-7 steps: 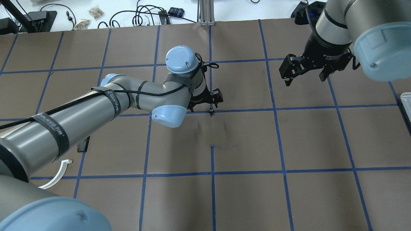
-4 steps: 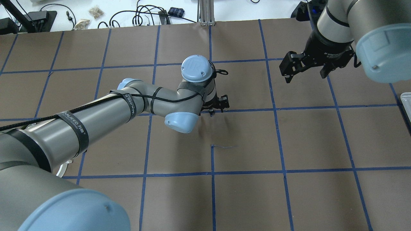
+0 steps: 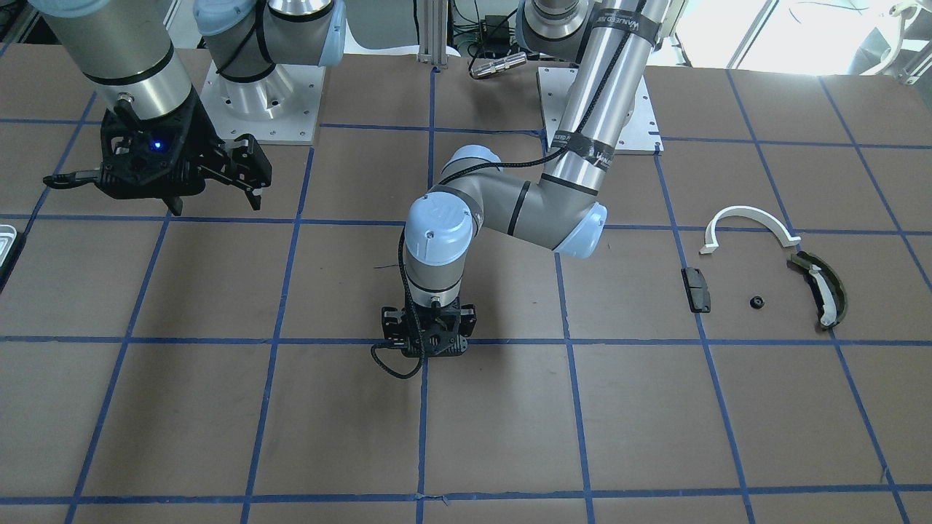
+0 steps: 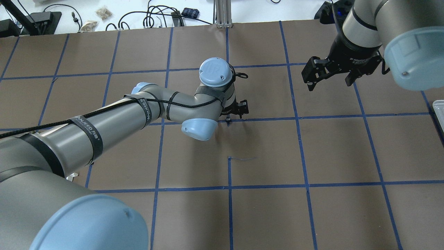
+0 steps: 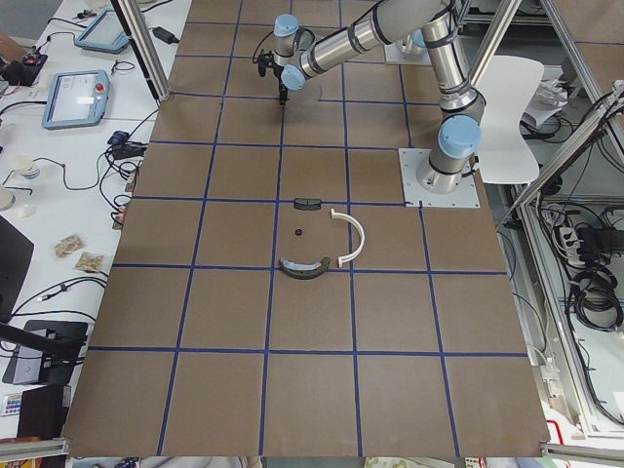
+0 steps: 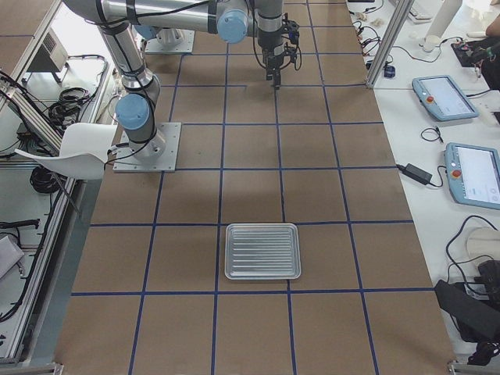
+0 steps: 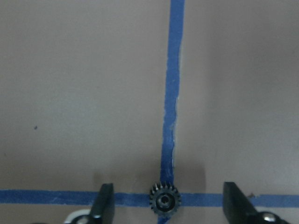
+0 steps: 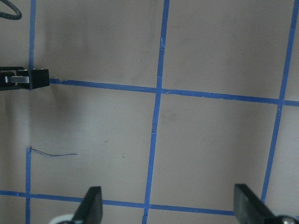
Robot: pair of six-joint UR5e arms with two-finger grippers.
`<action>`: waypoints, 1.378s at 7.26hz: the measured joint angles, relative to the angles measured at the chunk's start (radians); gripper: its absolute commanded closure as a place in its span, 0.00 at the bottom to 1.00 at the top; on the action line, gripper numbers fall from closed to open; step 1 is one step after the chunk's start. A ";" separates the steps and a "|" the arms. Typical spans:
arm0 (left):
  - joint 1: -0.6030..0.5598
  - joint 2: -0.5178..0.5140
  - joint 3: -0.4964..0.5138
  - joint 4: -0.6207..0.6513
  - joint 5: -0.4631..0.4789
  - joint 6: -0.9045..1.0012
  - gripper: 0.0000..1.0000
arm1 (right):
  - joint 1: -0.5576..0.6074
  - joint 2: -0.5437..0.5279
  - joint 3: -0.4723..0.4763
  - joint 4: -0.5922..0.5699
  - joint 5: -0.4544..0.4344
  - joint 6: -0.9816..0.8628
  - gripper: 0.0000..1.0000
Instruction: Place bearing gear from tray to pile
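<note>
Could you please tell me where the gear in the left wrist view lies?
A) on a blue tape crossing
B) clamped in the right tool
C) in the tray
A: the gear sits on the tape crossing, between the left tool's open fingers.

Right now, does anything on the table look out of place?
Yes. One small black gear lies alone on a crossing of blue tape lines at mid-table, far from both the tray and the pile. The left gripper stands open on either side of it, not touching it.
</note>
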 measured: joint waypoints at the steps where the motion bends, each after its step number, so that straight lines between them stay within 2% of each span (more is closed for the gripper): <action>1: -0.001 0.000 0.000 -0.001 0.003 0.002 0.95 | 0.000 0.001 -0.001 -0.001 -0.001 0.001 0.00; 2: -0.001 0.001 -0.001 -0.002 0.004 0.004 1.00 | 0.000 0.001 -0.004 -0.001 -0.001 0.002 0.00; 4: 0.000 0.008 -0.003 -0.012 0.002 0.007 1.00 | 0.002 0.001 -0.007 0.000 0.001 0.005 0.00; 6: 0.045 0.055 0.003 -0.090 0.005 0.087 1.00 | 0.002 0.001 -0.009 -0.001 0.002 0.003 0.00; 8: 0.204 0.159 -0.009 -0.218 0.053 0.303 1.00 | 0.003 0.002 -0.011 -0.001 0.000 -0.001 0.00; 10: 0.448 0.256 -0.071 -0.289 0.095 0.631 1.00 | 0.003 0.001 -0.011 0.000 -0.005 -0.003 0.00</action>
